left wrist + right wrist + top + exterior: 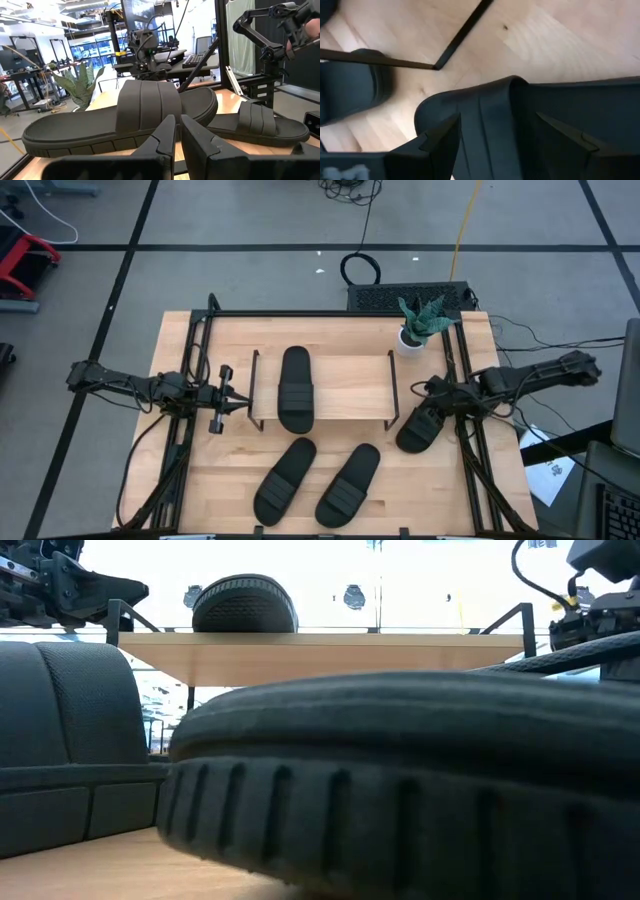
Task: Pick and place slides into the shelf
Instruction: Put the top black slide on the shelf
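Four black slides show in the high view. One slide (296, 388) (150, 107) lies on the shelf's light wood top (345, 385) (330, 655). Two more (285, 478) (348, 484) rest sole-down on the table near its near edge. The fourth (415, 432) lies by the shelf's right legs. My right gripper (432, 408) (497, 130) is open above it, one finger on each side of the ribbed strap (490, 115). My left gripper (238, 403) (177, 132) is shut, level, just left of the shelf. My right gripper comes down on the fourth slide from above, its fingers (440, 142) set along the slide's length on either side of the strap (492, 107). I cannot tell whether they touch it.
A small potted plant (420, 325) stands at the table's far right corner, and a dark keyboard-like box (410, 295) sits behind it. Black frame rails (190, 380) run along both table sides. Bare wood (210, 490) lies left of the two near slides.
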Action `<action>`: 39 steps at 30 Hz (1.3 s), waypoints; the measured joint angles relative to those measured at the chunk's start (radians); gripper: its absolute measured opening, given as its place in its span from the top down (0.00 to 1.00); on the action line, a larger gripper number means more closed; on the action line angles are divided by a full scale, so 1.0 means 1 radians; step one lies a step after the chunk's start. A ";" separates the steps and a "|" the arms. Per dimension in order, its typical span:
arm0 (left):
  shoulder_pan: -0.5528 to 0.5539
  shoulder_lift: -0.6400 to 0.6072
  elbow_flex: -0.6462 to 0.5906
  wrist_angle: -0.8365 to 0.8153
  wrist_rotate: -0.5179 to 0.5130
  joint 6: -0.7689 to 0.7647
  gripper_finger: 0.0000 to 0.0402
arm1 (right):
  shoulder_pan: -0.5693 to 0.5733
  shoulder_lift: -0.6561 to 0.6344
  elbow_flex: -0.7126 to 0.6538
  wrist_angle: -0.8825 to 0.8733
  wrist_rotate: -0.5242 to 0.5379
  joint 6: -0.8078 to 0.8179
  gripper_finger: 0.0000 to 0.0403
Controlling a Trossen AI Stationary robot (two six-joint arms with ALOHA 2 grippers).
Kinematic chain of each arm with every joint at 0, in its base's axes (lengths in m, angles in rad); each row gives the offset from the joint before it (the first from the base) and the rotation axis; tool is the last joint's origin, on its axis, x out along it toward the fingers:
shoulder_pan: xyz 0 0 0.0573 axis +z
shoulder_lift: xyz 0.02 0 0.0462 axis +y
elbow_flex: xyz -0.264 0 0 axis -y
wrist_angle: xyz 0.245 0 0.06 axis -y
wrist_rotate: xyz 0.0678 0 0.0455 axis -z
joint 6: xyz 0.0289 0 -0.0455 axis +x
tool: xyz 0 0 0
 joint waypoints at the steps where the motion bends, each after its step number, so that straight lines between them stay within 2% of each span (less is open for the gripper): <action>1: 0.000 0.000 0.000 0.000 0.000 0.000 0.92 | -0.004 0.004 -0.002 0.001 -0.014 -0.004 0.41; 11: 0.000 0.000 0.000 0.000 0.000 0.001 0.92 | -0.009 0.049 -0.005 0.014 -0.137 -0.030 0.42; 21: 0.000 0.000 0.000 0.000 0.000 -0.003 0.92 | -0.009 0.136 -0.007 0.099 -0.162 -0.090 0.42; 30: 0.000 0.000 0.000 0.001 0.000 -0.005 0.92 | -0.010 0.192 -0.133 0.271 -0.219 -0.088 0.43; 34: 0.000 0.000 0.000 0.002 0.000 -0.004 0.92 | -0.010 0.168 -0.139 0.300 -0.219 -0.083 0.53; 36: 0.000 0.000 0.000 0.004 0.000 -0.003 0.92 | -0.010 0.149 -0.143 0.318 -0.223 -0.098 0.63; 39: 0.000 0.000 0.000 0.006 0.000 -0.004 0.92 | -0.009 0.121 -0.144 0.343 -0.258 -0.112 0.84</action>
